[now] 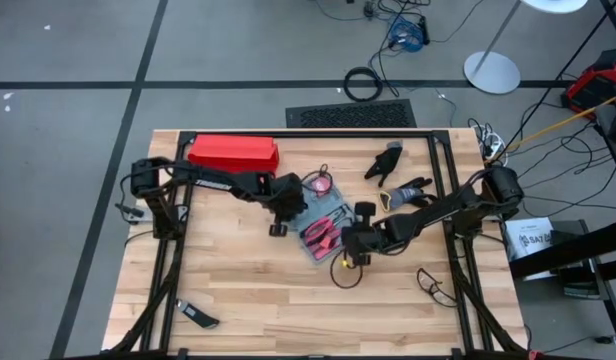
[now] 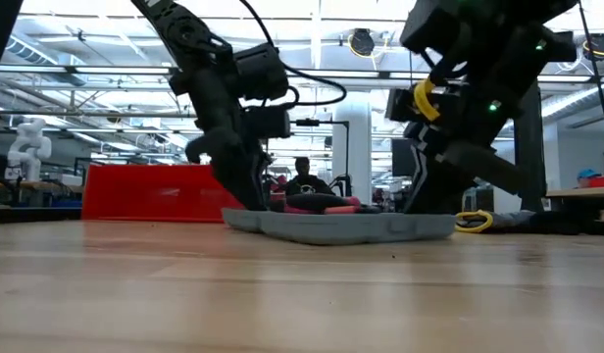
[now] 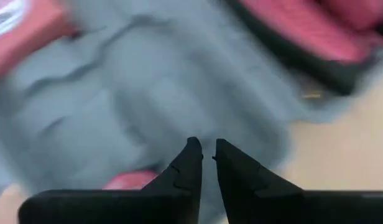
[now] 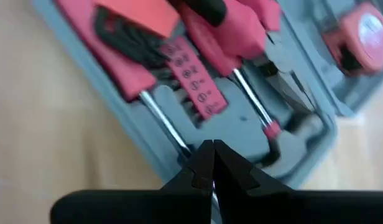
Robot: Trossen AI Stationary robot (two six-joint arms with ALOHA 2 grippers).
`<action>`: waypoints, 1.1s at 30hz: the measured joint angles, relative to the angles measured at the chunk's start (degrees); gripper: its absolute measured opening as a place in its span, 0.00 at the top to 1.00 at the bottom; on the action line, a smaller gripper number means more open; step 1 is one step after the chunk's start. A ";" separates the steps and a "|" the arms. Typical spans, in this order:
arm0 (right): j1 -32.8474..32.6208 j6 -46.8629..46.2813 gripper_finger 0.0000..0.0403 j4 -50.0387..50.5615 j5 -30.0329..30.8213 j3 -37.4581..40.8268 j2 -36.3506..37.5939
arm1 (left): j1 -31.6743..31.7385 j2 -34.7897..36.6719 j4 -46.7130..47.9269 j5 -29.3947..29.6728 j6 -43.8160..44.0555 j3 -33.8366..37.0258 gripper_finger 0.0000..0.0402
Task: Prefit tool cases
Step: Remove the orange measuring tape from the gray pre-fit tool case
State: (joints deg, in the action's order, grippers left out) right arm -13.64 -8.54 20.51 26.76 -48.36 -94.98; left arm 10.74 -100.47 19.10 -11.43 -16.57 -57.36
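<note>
We saw the tool case (image 1: 326,232) lying open and flat at the middle of the wooden tabletop (image 1: 248,290), its moulded grey plastic recesses holding pink-handled tools. The left gripper (image 1: 279,228) sat low at the case's left edge, fingers nearly together with nothing visibly between them, probably to steady it. The right gripper (image 4: 211,163), clenched and empty, hovered over a screwdriver (image 4: 170,127), likely to press it home. A smooth red box (image 1: 234,153) stood behind.

The pale wooden plank surface (image 1: 238,280) is carrying an open blue-grey plastic tool case (image 1: 326,228), a long bright red box (image 1: 233,153) (far edge) and black gloves (image 1: 388,163).
</note>
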 joint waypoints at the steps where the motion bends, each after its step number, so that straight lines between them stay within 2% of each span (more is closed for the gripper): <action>1: 0.76 1.02 1.00 0.17 0.12 0.00 0.42 | -0.82 0.00 -0.30 -0.42 1.11 0.00 0.87; 9: 5.52 8.12 1.00 -2.69 0.12 -0.07 0.81 | -7.27 0.00 -2.21 0.18 7.19 -0.24 0.87; 15: 5.73 8.99 1.00 -5.63 0.19 -0.11 1.92 | -9.01 2.37 -1.81 9.82 6.39 -2.10 0.87; 22: 4.01 7.24 1.00 -5.42 0.51 -0.12 8.02 | -6.69 5.20 1.14 24.05 -2.30 -2.47 0.87; 27: 2.41 5.75 1.00 -4.63 0.49 -0.13 12.20 | -1.67 4.33 1.65 24.08 -6.34 -1.41 0.87; 33: 0.06 2.82 1.00 -2.37 0.85 -0.13 15.65 | 1.93 3.05 2.22 18.20 -6.09 -0.30 0.87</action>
State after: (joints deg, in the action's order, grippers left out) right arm -13.58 -5.72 18.14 27.61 -48.49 -79.33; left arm 12.67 -97.42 21.31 6.77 -22.67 -57.67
